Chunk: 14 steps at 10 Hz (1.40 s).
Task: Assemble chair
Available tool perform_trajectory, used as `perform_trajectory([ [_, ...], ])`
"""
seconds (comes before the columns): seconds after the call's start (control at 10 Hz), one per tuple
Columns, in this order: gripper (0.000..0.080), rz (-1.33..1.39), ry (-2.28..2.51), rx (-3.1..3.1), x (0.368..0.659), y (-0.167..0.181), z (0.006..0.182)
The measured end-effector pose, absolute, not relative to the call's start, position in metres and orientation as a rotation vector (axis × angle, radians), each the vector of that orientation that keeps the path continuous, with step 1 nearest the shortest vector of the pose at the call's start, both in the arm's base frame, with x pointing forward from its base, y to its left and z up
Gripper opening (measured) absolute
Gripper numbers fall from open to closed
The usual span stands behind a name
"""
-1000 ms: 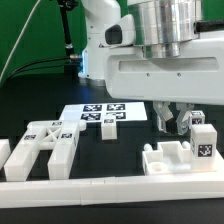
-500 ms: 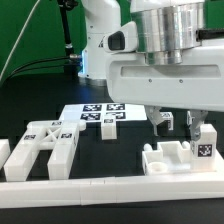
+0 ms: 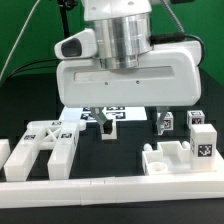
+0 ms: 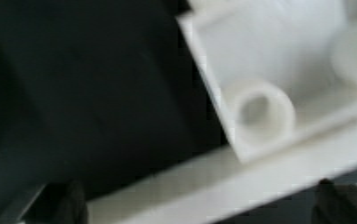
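Our gripper [image 3: 134, 124] hangs over the near part of the table, fingers [image 3: 104, 125] spread apart with nothing between them. On the exterior view's left lies the slotted frame [image 3: 45, 146], its rails running near to far. Behind the fingers lies the marker board [image 3: 80, 113]. Near on the right sits the notched block [image 3: 172, 158], which we judge the closer part, a tagged cube [image 3: 202, 138] just beside it.

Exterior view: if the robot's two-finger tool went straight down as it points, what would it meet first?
Likely the long white rail at the near edge, or the bare black tabletop right beside it; depth under the open tool is unclear.
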<state>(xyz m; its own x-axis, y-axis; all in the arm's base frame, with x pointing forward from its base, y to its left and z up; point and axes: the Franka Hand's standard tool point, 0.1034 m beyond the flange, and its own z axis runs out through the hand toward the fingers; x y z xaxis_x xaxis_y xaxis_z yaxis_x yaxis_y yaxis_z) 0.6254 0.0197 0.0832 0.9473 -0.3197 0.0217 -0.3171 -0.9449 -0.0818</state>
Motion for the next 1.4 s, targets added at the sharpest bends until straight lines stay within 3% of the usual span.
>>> perform_trajectory([
  [0.5, 0.0648, -0.057, 0.028, -3.082, 0.621, 0.016, 0.079],
  [0.7, 0.0648, 0.060, -0.131, -3.118, 0.591, 0.009, 0.063],
  [0.8, 0.0648, 0.173, -0.108, -3.108, 0.575, 0.002, 0.060],
  [1.0, 0.0648, 0.447, -0.030, -3.068, 0.552, -0.002, 0.074],
  [1.4, 0.0648, 0.847, -0.030, -2.959, 0.542, 0.000, 0.068],
])
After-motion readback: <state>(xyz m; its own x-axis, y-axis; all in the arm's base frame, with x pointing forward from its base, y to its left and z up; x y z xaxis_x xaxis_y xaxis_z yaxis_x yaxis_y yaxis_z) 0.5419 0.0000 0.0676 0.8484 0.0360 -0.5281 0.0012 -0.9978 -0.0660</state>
